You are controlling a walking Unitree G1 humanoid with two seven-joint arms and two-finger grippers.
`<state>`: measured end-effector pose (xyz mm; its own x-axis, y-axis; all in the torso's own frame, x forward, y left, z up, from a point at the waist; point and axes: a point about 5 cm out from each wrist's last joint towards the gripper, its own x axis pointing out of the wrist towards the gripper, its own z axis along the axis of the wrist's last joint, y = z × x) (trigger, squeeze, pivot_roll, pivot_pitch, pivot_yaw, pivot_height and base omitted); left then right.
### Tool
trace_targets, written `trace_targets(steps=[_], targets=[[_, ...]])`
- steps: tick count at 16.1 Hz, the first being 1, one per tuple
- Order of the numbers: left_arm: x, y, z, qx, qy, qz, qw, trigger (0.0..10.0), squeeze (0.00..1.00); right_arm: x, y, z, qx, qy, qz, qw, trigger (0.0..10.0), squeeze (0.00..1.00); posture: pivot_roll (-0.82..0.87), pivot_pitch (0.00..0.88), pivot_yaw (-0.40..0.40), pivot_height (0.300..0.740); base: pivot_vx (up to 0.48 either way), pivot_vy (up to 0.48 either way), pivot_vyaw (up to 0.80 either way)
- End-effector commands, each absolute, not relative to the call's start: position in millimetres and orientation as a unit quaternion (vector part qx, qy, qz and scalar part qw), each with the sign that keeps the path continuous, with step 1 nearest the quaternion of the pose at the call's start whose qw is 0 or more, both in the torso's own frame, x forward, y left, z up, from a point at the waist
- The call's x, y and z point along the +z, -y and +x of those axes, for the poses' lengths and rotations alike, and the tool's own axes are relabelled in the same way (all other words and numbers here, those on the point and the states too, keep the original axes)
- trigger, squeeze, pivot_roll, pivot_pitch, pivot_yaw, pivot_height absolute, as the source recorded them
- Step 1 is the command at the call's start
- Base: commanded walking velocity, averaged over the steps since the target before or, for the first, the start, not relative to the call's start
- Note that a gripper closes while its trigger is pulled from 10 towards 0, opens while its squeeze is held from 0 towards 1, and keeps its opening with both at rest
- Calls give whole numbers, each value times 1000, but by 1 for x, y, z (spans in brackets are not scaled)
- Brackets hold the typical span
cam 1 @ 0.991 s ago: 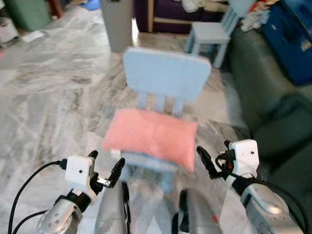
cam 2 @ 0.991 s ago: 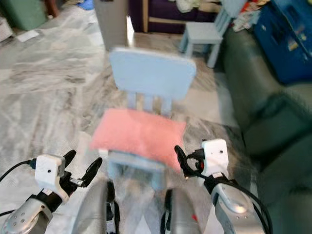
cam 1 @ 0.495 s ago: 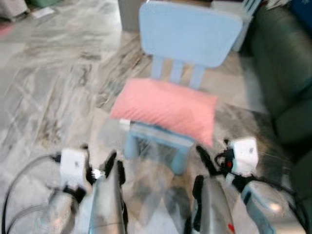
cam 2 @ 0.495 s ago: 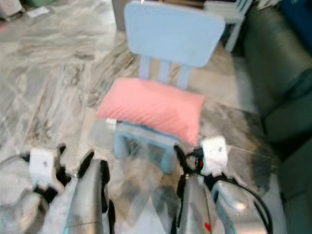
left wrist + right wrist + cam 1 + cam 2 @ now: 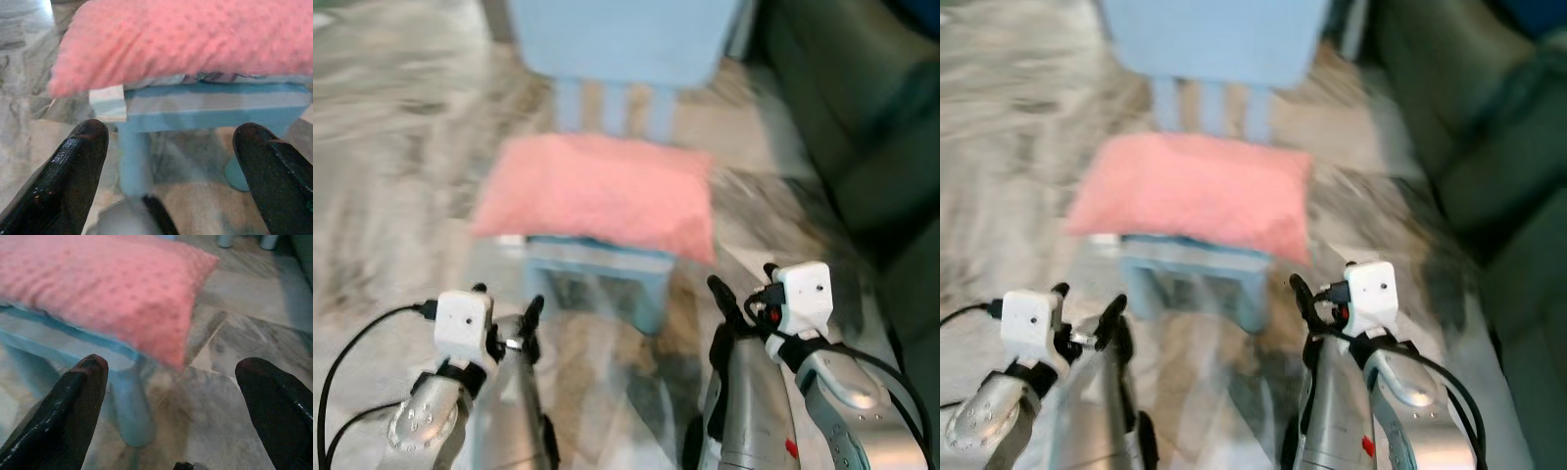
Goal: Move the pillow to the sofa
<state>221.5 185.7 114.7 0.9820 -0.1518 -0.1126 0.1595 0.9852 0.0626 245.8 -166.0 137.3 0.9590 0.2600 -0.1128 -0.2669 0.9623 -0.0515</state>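
A pink pillow [image 5: 597,191] lies flat on the seat of a small light blue chair [image 5: 622,39], right in front of me. My left gripper [image 5: 506,304] hangs open, below and short of the pillow's left front corner, holding nothing. My right gripper [image 5: 744,289] is open too, below the pillow's right front corner and apart from it. The left wrist view looks between its fingers [image 5: 73,166] at the pillow [image 5: 195,39] and the chair seat edge [image 5: 210,105]. In the right wrist view the pillow [image 5: 98,279] overhangs the chair leg [image 5: 132,416].
A dark green sofa [image 5: 842,117] runs along the right side, close to the chair. Grey marbled floor [image 5: 382,196] spreads out to the left and around the chair. My own silver legs show low down between the two arms.
The camera has moved closer and tipped down, so chair and pillow sit higher and larger in view. Both grippers stay open and low in front of the chair.
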Motion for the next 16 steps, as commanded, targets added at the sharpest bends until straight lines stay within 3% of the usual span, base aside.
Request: trace_targets(steps=[1, 4, 7, 10, 14, 16], targets=[[119, -191, 224, -61, -42, 44, 996, 10000, 0, 144, 168, 249, 130, -37, -39, 990, 10000, 0, 35, 211, -10, 340, 0, 0, 0], [147, -198, 243, -36, 19, 66, 997, 10000, 0, 159, 168, 260, 129, -4, -47, 990, 10000, 0, 36, 205, -7, 305, 0, 0, 0], [192, -221, 271, 21, 101, 78, 992, 10000, 0, 194, 170, 282, 125, 52, -38, 990, 10000, 0, 42, 193, -1, 305, 0, 0, 0], [210, -240, 289, 58, 120, 74, 988, 10000, 0, 222, 175, 301, 127, 89, -37, 987, 10000, 0, 47, 194, 4, 305, 0, 0, 0], [205, -272, 331, 116, 45, -13, 992, 10000, 0, 248, 191, 339, 147, 89, 30, 985, 10000, 0, 61, 223, 0, 305, 0, 0, 0], [228, -278, 362, 122, 72, -77, 987, 10000, 0, 257, 191, 363, 170, 68, 92, 979, 10000, 0, 44, 246, 4, 305, 0, 0, 0]])
